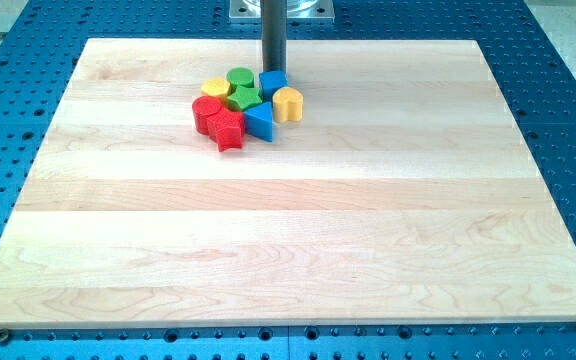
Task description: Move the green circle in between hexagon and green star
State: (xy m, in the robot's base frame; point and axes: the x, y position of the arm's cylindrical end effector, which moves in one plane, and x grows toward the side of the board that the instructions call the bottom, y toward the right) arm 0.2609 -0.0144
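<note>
The blocks sit in one tight cluster near the top middle of the wooden board [288, 230]. The green circle [239, 77] is at the cluster's top. The yellow hexagon [215, 89] touches it on its lower left. The green star [244, 98] lies just below the circle, in the cluster's middle. My tip [272, 72] is at the cluster's top right, right of the green circle and against the top edge of a blue cube [273, 83].
A yellow heart [287, 103] is on the cluster's right, a blue triangle [260, 122] at its lower right. A red circle [206, 110] and a red star [228, 129] are at its lower left. A blue perforated table [8, 150] surrounds the board.
</note>
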